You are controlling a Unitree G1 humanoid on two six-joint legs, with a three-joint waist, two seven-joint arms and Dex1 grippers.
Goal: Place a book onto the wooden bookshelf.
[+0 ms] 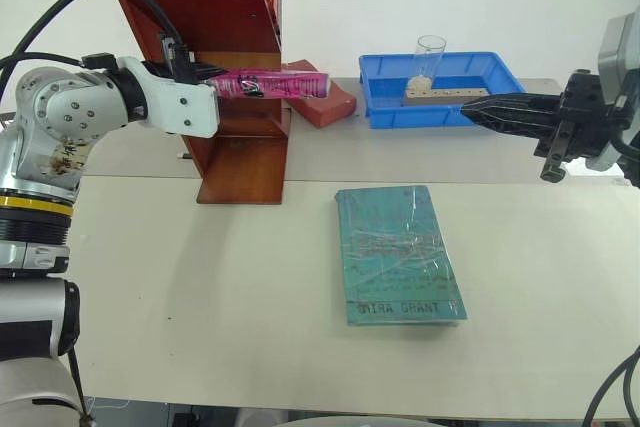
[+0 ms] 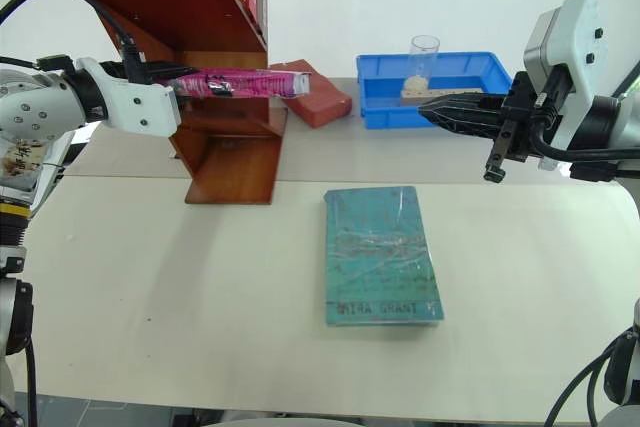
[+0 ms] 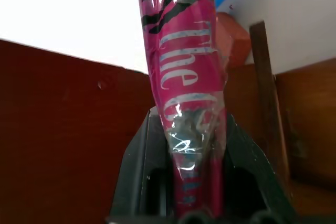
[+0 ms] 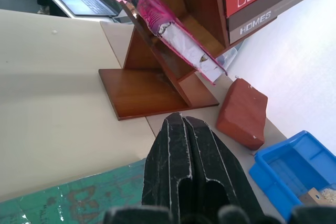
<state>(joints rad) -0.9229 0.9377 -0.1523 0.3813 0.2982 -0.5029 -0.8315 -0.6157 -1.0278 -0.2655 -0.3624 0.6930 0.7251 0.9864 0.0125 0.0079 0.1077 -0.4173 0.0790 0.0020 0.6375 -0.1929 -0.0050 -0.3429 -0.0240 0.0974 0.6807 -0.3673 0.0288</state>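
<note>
Item: pink paperback (image 1: 275, 84), plastic-wrapped, lettering partly legible in the left wrist view. Location: in the air at the left of the table, clamped at 1 end by the left gripper (image 1: 205, 82), fingers pressed flat against both covers. Long axis runs roughly level, from the gripper out toward the right, through the opening of the wooden bookshelf (image 1: 235, 97). The free end hangs over the red-brown brick-shaped block (image 1: 325, 97) without clearly touching it.

Relation that matters: the shelf opening is around the book. The book is already inside it, just over the lower shelf board. Judgement: it only needs setting down and letting go.

Edges: the slanted panel's front edge is very close to the book's mid-length and looks the likeliest snag. Upper compartment already holds 2 or more upright books (image 4: 257, 3); the lower compartment looks free.

Right gripper (image 2: 432, 112): fingers pressed together, holding nothing, raised over the near rim of the blue plastic tray (image 2: 500, 72), well apart from the shelf. Left arm is plainly nearer.

Also on the table: teal-green book (image 1: 400, 255), lying flat in the middle, clear of the path; a clear cup (image 1: 428, 62) in the tray.
</note>
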